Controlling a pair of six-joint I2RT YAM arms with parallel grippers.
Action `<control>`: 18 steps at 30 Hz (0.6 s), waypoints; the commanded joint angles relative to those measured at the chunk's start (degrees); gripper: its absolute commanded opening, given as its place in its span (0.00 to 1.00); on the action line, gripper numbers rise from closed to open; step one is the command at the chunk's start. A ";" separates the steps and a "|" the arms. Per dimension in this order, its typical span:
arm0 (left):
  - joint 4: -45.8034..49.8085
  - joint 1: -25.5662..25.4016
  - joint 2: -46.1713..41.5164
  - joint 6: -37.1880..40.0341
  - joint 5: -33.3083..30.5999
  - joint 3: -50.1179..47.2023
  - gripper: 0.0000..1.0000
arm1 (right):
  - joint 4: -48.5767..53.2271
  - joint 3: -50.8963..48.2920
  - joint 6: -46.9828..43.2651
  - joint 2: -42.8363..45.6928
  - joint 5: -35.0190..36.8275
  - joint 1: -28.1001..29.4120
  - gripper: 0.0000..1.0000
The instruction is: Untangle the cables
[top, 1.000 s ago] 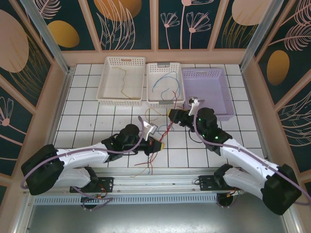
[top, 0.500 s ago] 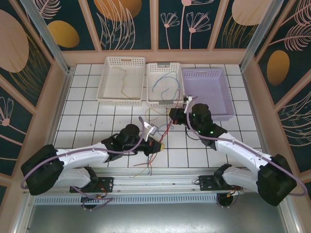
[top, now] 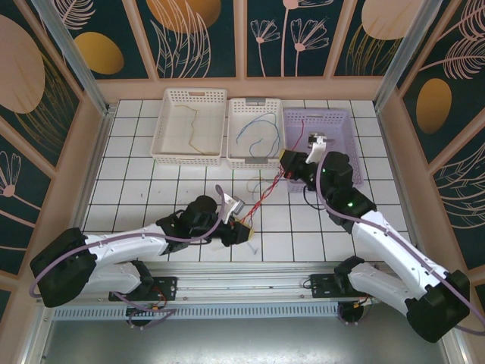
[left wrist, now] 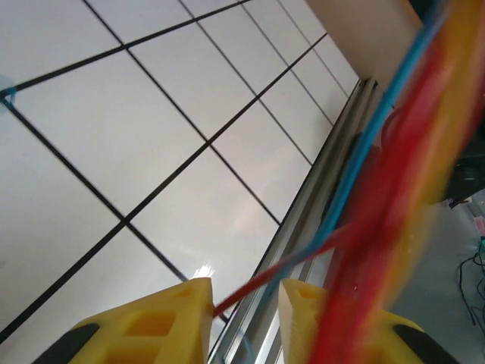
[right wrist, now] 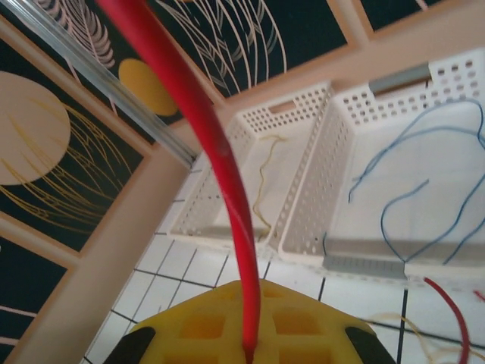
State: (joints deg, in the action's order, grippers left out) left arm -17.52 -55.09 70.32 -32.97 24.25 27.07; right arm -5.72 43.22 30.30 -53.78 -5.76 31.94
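top external view showed the right gripper (top: 289,161) had swung up and right from the centre of the frame within the last second, to the near-left corner of the purple basket (top: 356,152). the move drew the red cable (top: 265,194) into a straight, taut line down to the left gripper (top: 242,230) at lower centre. the loose strands seen earlier by the bottom rail (top: 250,274) were gone from there, and i judged the bundle had been gathered up. the right wrist view had that pincer clenched on the red cable, which rose from the seam between its pads. in the left wrist view the rest of the cables (left wrist: 394,189), red, blue and yellow, hung blurred close to the lens and a red strand passed between parted fingertips (left wrist: 170,322); whether they clamped it i could not tell. it seemed one strand was being pulled free. the taut line ran just beside the front rim of the middle white basket (top: 252,161), a likely snag. bare tiles (top: 136,189) lay open at centre left and lower right.
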 commanded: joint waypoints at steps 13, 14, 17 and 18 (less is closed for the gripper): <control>-2.00 -0.14 -4.75 -0.15 1.22 -3.04 0.09 | 0.56 4.58 -1.03 1.40 -2.50 -0.28 0.00; -1.97 -0.16 -5.37 -0.17 1.14 -3.21 0.03 | 0.79 4.81 -1.12 1.49 -2.03 -0.24 0.00; -1.95 -0.16 -7.00 -0.35 0.72 -3.88 0.00 | 1.74 5.50 -1.26 1.96 -0.56 -0.29 0.00; -1.80 -0.16 -7.45 -0.34 0.52 -4.09 0.00 | 1.96 5.67 -1.30 2.13 -0.11 -0.27 0.00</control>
State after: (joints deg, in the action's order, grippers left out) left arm -17.37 -55.09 64.40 -33.41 25.02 23.86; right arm -2.57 45.76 30.20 -53.49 -7.25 31.90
